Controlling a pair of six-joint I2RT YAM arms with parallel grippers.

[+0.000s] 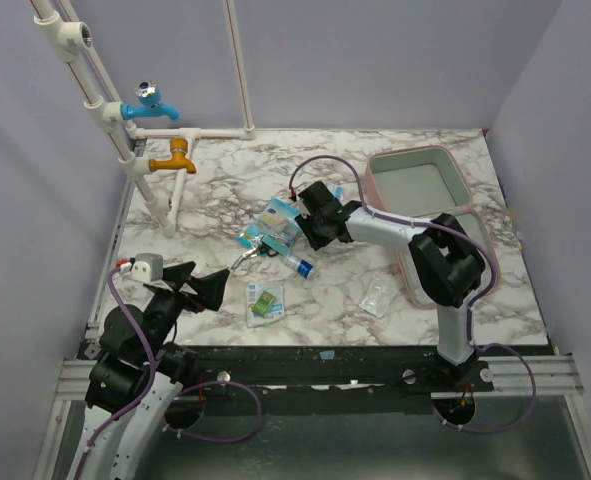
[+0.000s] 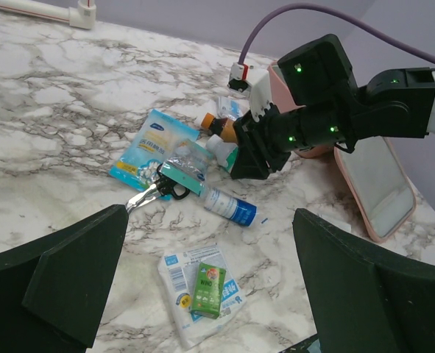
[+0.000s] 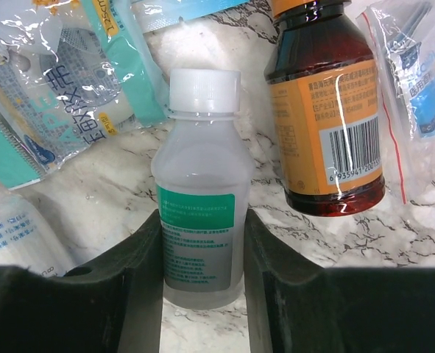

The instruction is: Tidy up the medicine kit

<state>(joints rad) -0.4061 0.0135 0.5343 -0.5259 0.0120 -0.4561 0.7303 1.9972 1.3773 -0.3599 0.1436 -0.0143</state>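
1. While the right gripper sits in the pile at mid-table, its two fingers press the flanks of a translucent bottle with a white cap and green label; it reads as clamped on the bottle, which lies flat on the marble table.
2. Left gripper: jaws spread wide, nothing between them; it hangs over the near-left of the table, well apart from the pile.
3. The medicine kit lies open at the far right, pale insides up; its near half is partly hidden under the right arm; it is well apart from the bottle.
4. Risk A: the hold is low on the body, toward the base; smooth round plastic may pivot or slide out on the lift, cap end dipping.
5. Risk B: the amber bottle lies just beside one finger; any sideways drift could knock it rolling across the marble.
6. Risk C: the sachets crowd the other finger; whether an edge is pinched cannot be told; if so, one would be dragged along.
7. Risk D: the carry runs across to the kit; a low pass could clip the pink rim and jar the bottle loose.
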